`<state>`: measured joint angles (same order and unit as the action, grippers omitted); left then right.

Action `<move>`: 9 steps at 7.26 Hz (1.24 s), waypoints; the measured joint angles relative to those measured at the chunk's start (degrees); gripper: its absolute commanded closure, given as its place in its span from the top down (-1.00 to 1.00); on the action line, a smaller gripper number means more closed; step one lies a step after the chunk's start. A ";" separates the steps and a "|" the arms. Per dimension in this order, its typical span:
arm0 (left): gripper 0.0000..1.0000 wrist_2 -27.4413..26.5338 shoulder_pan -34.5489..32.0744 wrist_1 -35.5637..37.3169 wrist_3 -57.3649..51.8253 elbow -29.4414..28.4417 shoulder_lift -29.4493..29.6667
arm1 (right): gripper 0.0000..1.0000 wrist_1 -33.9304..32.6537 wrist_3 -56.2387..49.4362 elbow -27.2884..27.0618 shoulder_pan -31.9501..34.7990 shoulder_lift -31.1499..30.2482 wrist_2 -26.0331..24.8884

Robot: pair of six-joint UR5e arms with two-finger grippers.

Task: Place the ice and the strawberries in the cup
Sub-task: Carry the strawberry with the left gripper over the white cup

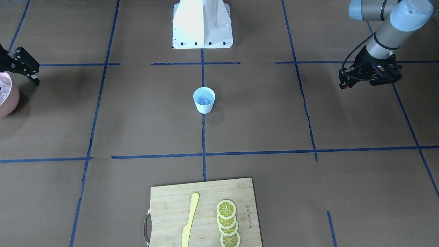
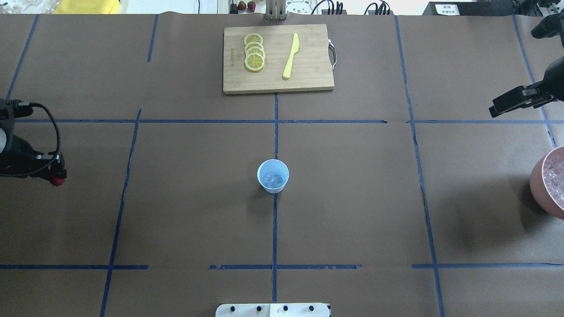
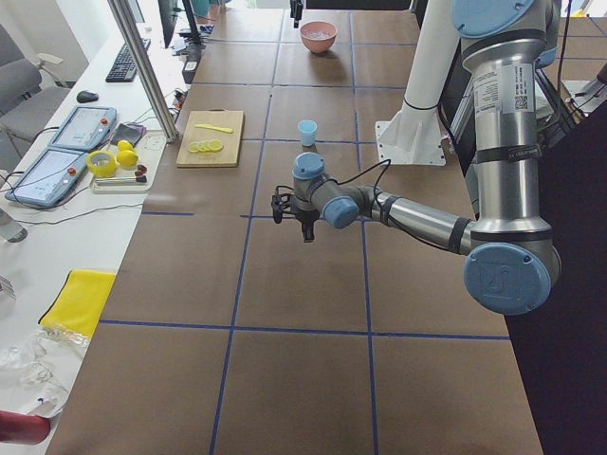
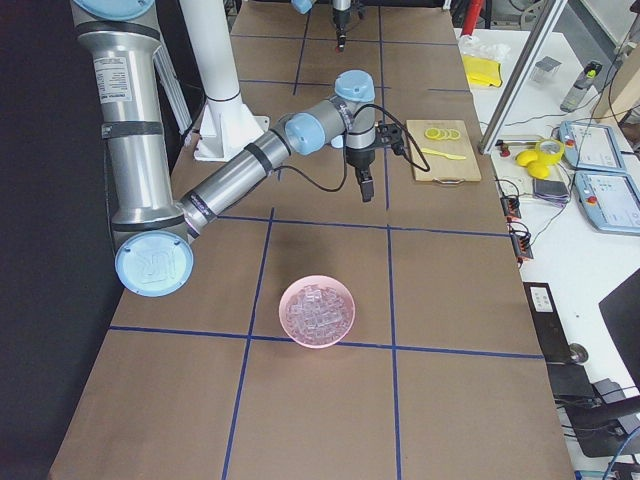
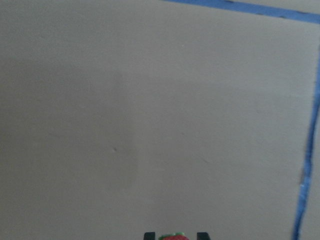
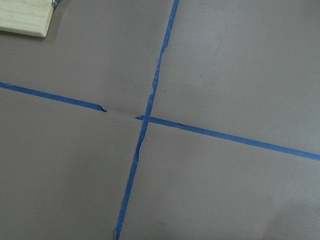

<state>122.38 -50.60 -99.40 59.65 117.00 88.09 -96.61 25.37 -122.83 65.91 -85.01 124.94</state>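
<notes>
A wide brown table (image 2: pixel 352 198), marked into squares with blue tape, has one robot arm reaching in from each end. On the far side from the robot lies a wooden cutting board (image 2: pixel 277 59) with a row of lemon slices (image 2: pixel 254 52) and a yellow knife (image 2: pixel 291 56). At the robot's right edge sits a pink bowl (image 2: pixel 548 182) heaped with clear cubes. The small pale blue cup (image 2: pixel 273 176) stands upright at the table's centre, and a few pieces of ice (image 2: pixel 274 179) lie in its bottom, so the ice part looks at least begun. The left gripper (image 1: pixel 346 83) hangs above the table well to the cup's left, its fingers closed on a tiny red strawberry (image 2: pixel 56 181), which has yet to reach the cup. The right gripper (image 2: pixel 500 108) hovers near the bowl, well apart from the cup. It seems empty, but I cannot tell how wide it stands.
</notes>
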 measured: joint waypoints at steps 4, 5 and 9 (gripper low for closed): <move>-1.00 -0.90 3.91 26.78 6.90 3.25 25.61 | 0.99 -0.07 -18.80 7.49 13.31 -5.43 7.54; -1.00 -2.00 6.60 27.63 11.30 1.93 30.11 | 0.99 -0.07 -23.53 11.29 16.65 -5.96 9.12; -1.00 -8.06 14.44 24.41 22.07 -10.09 43.90 | 0.99 -0.07 -33.53 21.36 25.02 -6.75 11.49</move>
<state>114.32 -36.16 -74.99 81.72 106.91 131.99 -96.68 -8.16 -101.48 90.93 -91.75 136.43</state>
